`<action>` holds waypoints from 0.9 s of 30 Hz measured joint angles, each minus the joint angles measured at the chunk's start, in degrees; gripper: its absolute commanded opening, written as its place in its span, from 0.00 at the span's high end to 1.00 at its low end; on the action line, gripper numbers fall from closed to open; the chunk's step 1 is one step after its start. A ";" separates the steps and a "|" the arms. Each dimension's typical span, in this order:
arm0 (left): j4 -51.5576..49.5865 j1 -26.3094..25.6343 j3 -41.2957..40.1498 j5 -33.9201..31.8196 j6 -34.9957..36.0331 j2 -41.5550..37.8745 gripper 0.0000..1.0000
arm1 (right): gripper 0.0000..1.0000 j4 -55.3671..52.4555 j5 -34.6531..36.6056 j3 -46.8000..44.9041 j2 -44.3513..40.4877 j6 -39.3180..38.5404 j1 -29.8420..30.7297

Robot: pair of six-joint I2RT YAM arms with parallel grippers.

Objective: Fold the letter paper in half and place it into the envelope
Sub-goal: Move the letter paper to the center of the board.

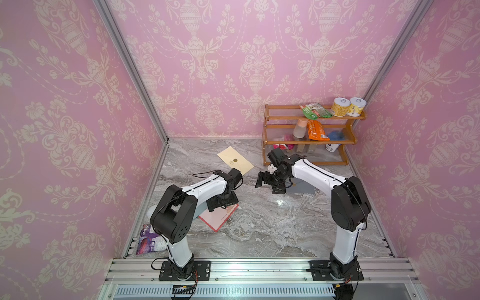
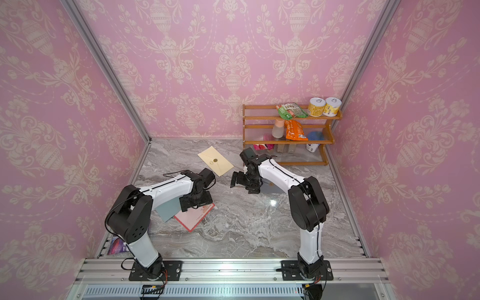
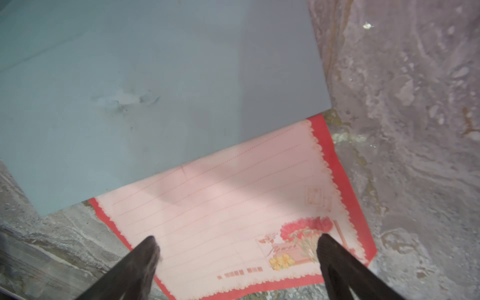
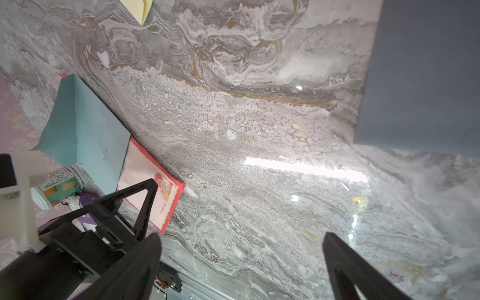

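Observation:
The letter paper, pink with ruled lines, a red scalloped border and a flower print, lies flat and unfolded on the marble table at the front left. A blue-grey envelope covers its far part. My left gripper hangs open just above the paper's near edge, one finger on each side of the print; in a top view it is the black block over the paper. A cream envelope with a gold seal lies at the back. My right gripper hovers open and empty over bare marble.
A dark grey envelope lies under the right arm. A wooden rack with cans, bags and a bottle stands at the back right. A purple packet lies at the front left corner. Pink walls close in three sides.

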 measured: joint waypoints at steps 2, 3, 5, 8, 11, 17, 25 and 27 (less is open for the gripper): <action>0.76 0.00 -0.46 0.44 -0.04 0.94 0.03 | 0.00 -0.17 0.00 0.00 0.00 0.00 -0.22; 0.98 0.00 -0.42 0.68 -0.28 1.38 0.03 | 0.00 -0.20 0.00 0.00 0.00 0.00 -0.35; 1.95 0.00 -0.46 1.18 -0.52 1.42 0.02 | 0.00 -0.22 -0.02 0.00 -0.09 0.00 -0.79; 2.89 0.00 -0.46 1.99 -1.27 1.57 0.03 | 0.00 -0.33 0.02 -0.09 -0.50 -0.02 -1.57; 3.72 0.00 -0.46 2.84 -1.66 1.75 0.03 | 0.00 -0.28 0.04 -0.63 -1.36 -0.04 -2.27; 4.24 -2.29 3.67 3.69 -1.88 5.11 0.03 | 0.00 -0.35 0.11 -3.52 -3.91 -0.22 -4.20; 4.22 -8.92 16.48 5.09 -1.88 14.60 0.03 | 0.00 -0.24 0.37 -8.68 -9.86 -0.22 -9.68; 3.08 -10.05 19.89 5.14 -1.88 16.83 0.03 | 0.00 -0.20 0.79 -10.14 -11.17 -0.22 -10.88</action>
